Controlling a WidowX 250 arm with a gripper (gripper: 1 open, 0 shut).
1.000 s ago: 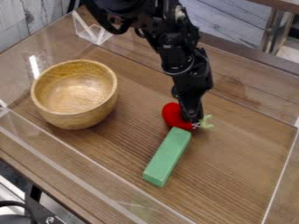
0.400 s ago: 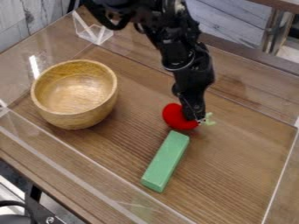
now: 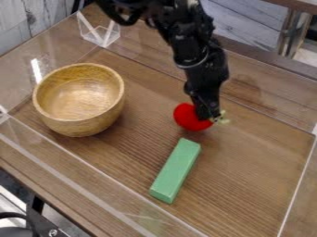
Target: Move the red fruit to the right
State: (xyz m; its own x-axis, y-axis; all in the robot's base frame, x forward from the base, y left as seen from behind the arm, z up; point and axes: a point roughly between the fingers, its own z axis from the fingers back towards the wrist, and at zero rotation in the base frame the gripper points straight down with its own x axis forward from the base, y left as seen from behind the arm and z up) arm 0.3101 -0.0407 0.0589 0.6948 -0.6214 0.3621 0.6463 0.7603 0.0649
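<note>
Hand Closed Around Red Fruit Over Wooden Table

In the camera view, the robot's black hand [image 3: 205, 112] reaches in from the far side and is clenched on the red fruit [image 3: 191, 117], its tip at the fruit's right part. The fruit is near the middle of the scene, its round red body showing to the left of the hand, with a bit of pale green leafy stem [image 3: 221, 117] sticking out on the right. Whether the fruit touches the wood beneath it cannot be told.

Nearer than the fruit and apart from it, a green rectangular block [image 3: 177, 170] lies on the brown wooden table [image 3: 106, 176], slanting so that its far end points a little to the right. To the left of the fruit, well apart from it, sits a round wooden bowl [image 3: 80, 98], its light inside facing up. Along the near left edge is part of a dark object [image 3: 28, 224], cut off by the border; what it is cannot be told.
</note>
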